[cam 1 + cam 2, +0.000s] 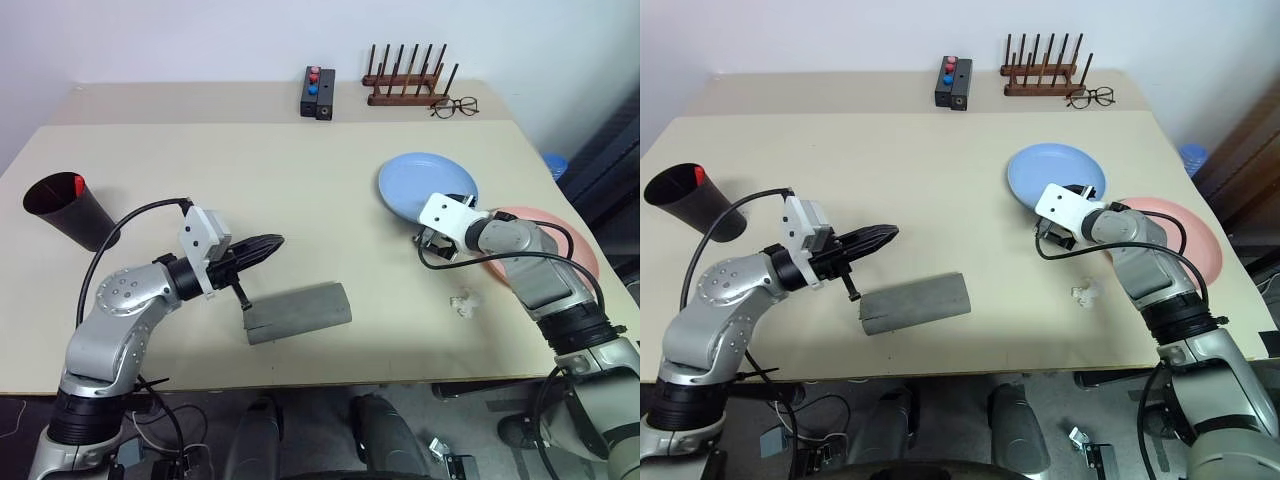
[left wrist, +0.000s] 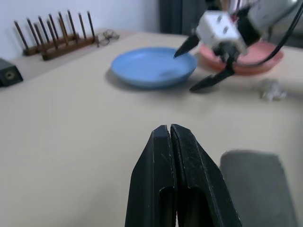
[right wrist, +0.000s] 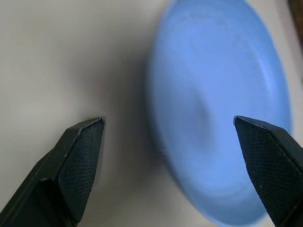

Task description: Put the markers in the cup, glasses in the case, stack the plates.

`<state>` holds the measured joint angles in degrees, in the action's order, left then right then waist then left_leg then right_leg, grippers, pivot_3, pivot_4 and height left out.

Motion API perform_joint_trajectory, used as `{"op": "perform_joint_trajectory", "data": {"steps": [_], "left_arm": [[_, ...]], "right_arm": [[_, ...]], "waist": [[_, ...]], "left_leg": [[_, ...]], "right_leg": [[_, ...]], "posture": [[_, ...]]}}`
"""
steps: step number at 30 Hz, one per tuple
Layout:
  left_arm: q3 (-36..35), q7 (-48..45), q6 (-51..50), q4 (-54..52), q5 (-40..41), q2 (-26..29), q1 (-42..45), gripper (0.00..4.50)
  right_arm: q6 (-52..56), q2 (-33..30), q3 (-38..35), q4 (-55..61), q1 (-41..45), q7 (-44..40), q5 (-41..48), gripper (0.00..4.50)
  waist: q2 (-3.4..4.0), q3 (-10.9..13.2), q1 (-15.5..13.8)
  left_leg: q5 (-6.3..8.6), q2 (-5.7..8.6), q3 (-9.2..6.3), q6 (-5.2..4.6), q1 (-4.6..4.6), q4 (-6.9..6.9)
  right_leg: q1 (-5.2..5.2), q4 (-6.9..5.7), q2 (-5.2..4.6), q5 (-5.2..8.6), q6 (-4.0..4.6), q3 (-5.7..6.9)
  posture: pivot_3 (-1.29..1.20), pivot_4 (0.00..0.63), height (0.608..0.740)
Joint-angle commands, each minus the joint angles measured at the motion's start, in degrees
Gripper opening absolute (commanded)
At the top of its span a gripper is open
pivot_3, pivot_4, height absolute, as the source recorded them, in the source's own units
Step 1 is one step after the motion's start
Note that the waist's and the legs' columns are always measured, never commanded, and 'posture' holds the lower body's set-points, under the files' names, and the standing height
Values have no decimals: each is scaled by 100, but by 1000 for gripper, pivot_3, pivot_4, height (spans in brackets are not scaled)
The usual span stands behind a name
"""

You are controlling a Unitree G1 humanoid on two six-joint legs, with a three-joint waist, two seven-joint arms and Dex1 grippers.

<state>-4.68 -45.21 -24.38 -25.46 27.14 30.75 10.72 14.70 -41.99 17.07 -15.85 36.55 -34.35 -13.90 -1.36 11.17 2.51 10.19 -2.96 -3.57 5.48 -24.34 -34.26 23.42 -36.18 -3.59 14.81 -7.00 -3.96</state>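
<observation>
The case (image 1: 298,312) lay shut, long axis crosswise, well left of the blue plate (image 1: 415,186) — the cup (image 1: 68,209) beyond held something red. The left gripper (image 1: 262,247) was clenched empty; the right gripper (image 2: 208,64) gaped beside the blue plate, the pink plate (image 1: 578,250) just right.

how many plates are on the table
2: the blue plate lies on the table's right side, just ahead of the open right hand; the pink plate sits beside it nearer the right edge, partly behind the right arm.

A: Plates?
B: One light blue plate (image 1: 425,186); one salmon pink plate (image 1: 573,243).
A: Cup, case?
B: Cup (image 1: 68,210) dark brown-black, red inside; case (image 1: 298,312) plain grey.
A: Table?
B: Table (image 1: 250,190) beige, unpatterned.
</observation>
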Motion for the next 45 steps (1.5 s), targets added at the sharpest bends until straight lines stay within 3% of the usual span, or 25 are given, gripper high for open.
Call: {"op": "perform_joint_trajectory", "data": {"steps": [1, 7, 12, 18, 22, 26, 33, 36, 40, 45], "left_arm": [[14, 219, -90, -415, 174, -69, -107, 0], [-20, 343, -112, -440, 278, -92, -257, 0], [19, 434, -99, -124, 246, -151, -151, 0], [235, 410, 61, 158, 95, -240, 103, 0], [343, 237, 217, 462, -8, -219, 282, 0], [446, 16, 383, 782, -116, -168, 429, 0], [551, -14, 283, 844, -153, -198, 729, 0], [555, 53, 169, 692, -131, -191, 745, 0], [499, 166, -30, 513, -65, -163, 795, 0], [407, 124, -357, 283, 206, -81, 775, 0]], "right_arm": [[-409, 60, -4, -286, 149, 167, -275, 3136], [-833, 136, -116, -302, 106, 356, -434, 60], [-1319, -214, -352, 435, -19, 349, -561, 60], [-459, -995, -1490, 1771, -657, -506, 196, 60], [-99, -1983, -2785, 2527, -2172, -1428, 650, 60], [165, -2186, -3823, 3078, -3784, -2056, 885, 60], [400, -2156, -4137, 3181, -4702, -2158, 865, 60], [420, -2182, -4092, 3152, -4762, -2192, 888, 912], [552, -2142, -4105, 3274, -4448, -2244, 1179, 2842], [1201, -1919, -4047, 3797, -4082, -2592, 2162, 2842]], "waist": [[0, 0, -1], [1, 0, -1], [6, 4, -19], [7, 4, -103], [11, 2, -225], [18, -2, -155], [22, -4, -23], [22, -4, -15], [22, -4, -14], [21, -4, -14]], "left_leg": [[0, 0, 0, 0, 0, 1], [0, 0, -1, 0, -1, 3], [0, 1, -1, 0, -2, 2], [0, 2, -1, 0, -3, 2], [0, 2, -1, -1, -3, 1], [1, 3, 1, -2, -2, -5], [1, 2, 6, -1, 21, -10], [2, 3, 6, -2, 18, -10], [2, 3, 6, -2, 18, -10], [2, 2, 4, -2, 18, -11]], "right_leg": [[1, 0, 0, 0, 0, 0], [2, -1, 1, 0, -2, 0], [2, 0, 1, 1, -2, -1], [0, 2, 0, 2, -3, -1], [-2, 5, 0, 4, -2, 0], [-5, 4, -3, 3, -1, -1], [-18, 2, -1, 2, 1, -9], [-18, 3, -2, 1, 3, -11], [-18, 2, -1, 1, 2, -11], [-18, 1, 1, 1, 1, -11]], "posture": [[0, 150, 738], [0, 150, 738], [0, 150, 738], [0, 150, 738], [0, 150, 738], [0, 150, 738], [0, 150, 738], [0, 150, 738], [0, 150, 738], [0, 150, 738]]}}
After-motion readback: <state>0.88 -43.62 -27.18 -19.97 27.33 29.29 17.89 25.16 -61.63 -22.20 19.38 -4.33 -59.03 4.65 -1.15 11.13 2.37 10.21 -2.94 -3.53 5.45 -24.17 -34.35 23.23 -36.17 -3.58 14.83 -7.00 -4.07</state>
